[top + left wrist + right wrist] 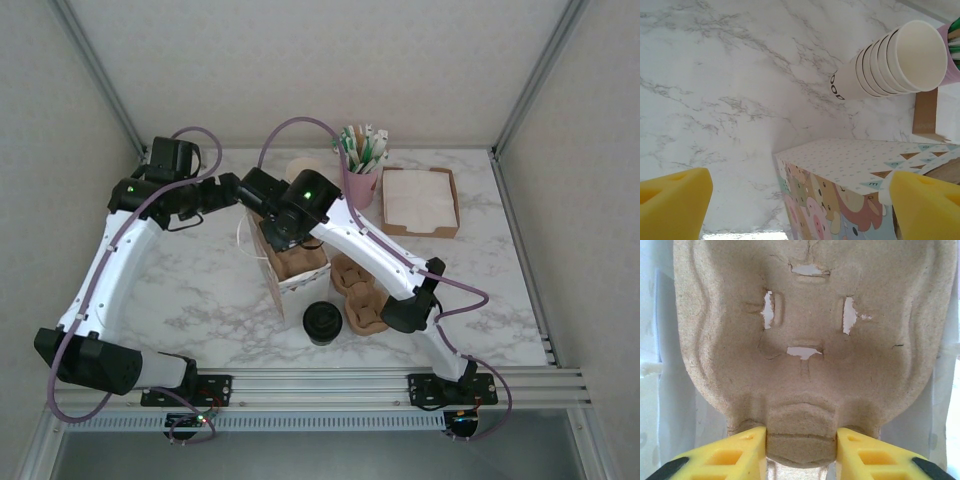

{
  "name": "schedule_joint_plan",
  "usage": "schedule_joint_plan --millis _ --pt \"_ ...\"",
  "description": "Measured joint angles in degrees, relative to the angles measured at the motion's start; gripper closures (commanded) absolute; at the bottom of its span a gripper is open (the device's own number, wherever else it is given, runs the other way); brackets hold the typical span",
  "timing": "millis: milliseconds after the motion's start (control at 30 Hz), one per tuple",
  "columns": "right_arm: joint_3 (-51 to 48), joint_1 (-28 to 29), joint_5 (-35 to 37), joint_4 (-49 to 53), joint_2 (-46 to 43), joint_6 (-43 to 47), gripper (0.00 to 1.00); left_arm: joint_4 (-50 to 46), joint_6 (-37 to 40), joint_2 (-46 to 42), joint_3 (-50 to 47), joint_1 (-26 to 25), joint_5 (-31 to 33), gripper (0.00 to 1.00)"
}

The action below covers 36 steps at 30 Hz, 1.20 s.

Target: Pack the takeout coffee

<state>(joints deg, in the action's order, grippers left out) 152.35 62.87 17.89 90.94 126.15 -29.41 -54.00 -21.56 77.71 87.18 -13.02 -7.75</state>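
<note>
A patterned paper bag [288, 290] [840, 165] stands open at mid-table. Inside it sits a brown pulp cup carrier [300, 262] [805, 330], with the bag's white walls on both sides of it. My right gripper [272, 235] [801, 450] reaches down into the bag and is shut on the carrier's central ridge. My left gripper [235, 195] [800, 210] hovers open at the bag's far left corner, its yellow pads [672, 200] spread wide on either side of that corner. A coffee cup with a black lid [322, 322] stands in front of the bag.
A second pulp carrier [358, 298] lies right of the bag. Behind the bag are a stack of paper cups [303, 168] [890, 65], a pink cup of stirrers [362, 160] and a brown napkin tray [420, 200]. Frame posts stand at the back corners.
</note>
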Motion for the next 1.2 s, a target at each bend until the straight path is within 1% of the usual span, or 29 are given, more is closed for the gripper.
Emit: schedule_joint_plan --millis 300,433,633,833,933,1000,1100,1200 --pt "-0.13 -0.37 -1.66 -0.02 2.32 0.02 0.63 0.33 0.61 0.00 -0.52 0.00 -1.44 0.10" --pt "-0.22 -0.48 -2.12 -0.02 2.80 0.02 0.63 0.70 0.83 0.00 -1.31 0.00 -3.10 0.10" --pt "-0.22 -0.63 -2.58 -0.04 2.80 0.07 0.63 1.51 1.66 0.00 -2.56 0.00 -6.38 0.16" --pt "-0.22 -0.74 -2.56 -0.02 2.75 0.20 0.64 1.95 2.05 0.00 -2.56 0.00 -8.09 0.18" --pt "-0.22 -0.74 -2.54 -0.02 2.75 0.20 0.64 1.95 1.90 -0.02 -2.56 0.00 -9.66 0.23" --pt "-0.22 -0.74 -2.54 -0.02 2.75 0.20 0.64 2.05 1.90 -0.07 -2.56 0.00 -10.75 0.29" --pt "-0.46 -0.74 -2.56 -0.04 2.71 0.20 0.64 2.23 1.86 -0.11 -2.56 0.00 -12.37 0.36" --pt "-0.98 -0.74 -2.56 -0.11 2.64 0.22 0.64 2.08 2.10 -0.09 -2.56 0.00 -13.29 0.39"
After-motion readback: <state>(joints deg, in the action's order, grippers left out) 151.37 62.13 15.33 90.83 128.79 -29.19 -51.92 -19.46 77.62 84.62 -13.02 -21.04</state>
